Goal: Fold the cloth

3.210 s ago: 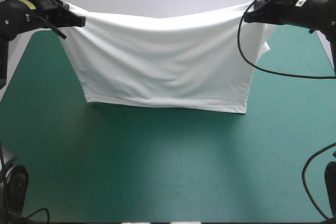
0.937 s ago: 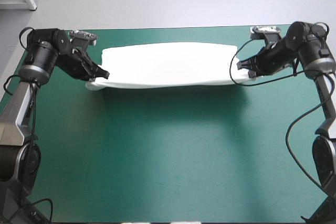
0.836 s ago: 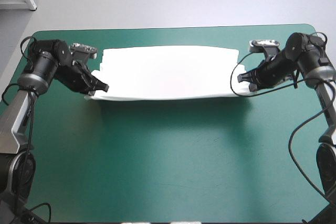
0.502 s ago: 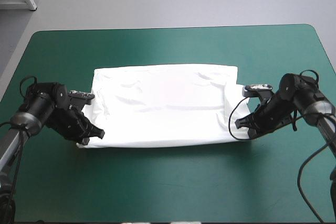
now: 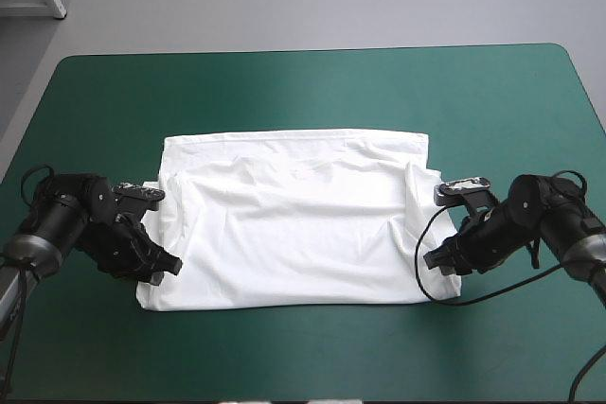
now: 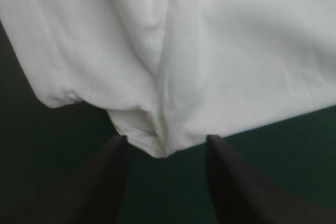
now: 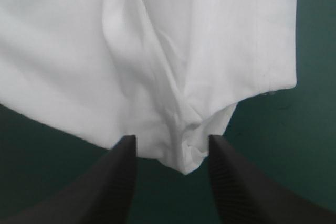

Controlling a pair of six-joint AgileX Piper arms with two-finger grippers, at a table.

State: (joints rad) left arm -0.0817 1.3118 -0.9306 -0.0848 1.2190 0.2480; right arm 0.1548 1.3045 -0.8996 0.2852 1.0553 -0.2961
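Lying flat on teal-green cover (image 5: 303, 82): white T-shirt (image 5: 294, 219)

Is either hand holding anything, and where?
Nothing is held: left hand and right hand are open, a near corner of the T-shirt between each one's fingers.

The white short-sleeved cloth T-shirt (image 5: 294, 219) lay flat between left gripper (image 5: 163, 268) and right gripper (image 5: 432, 260), a corner ahead of each.
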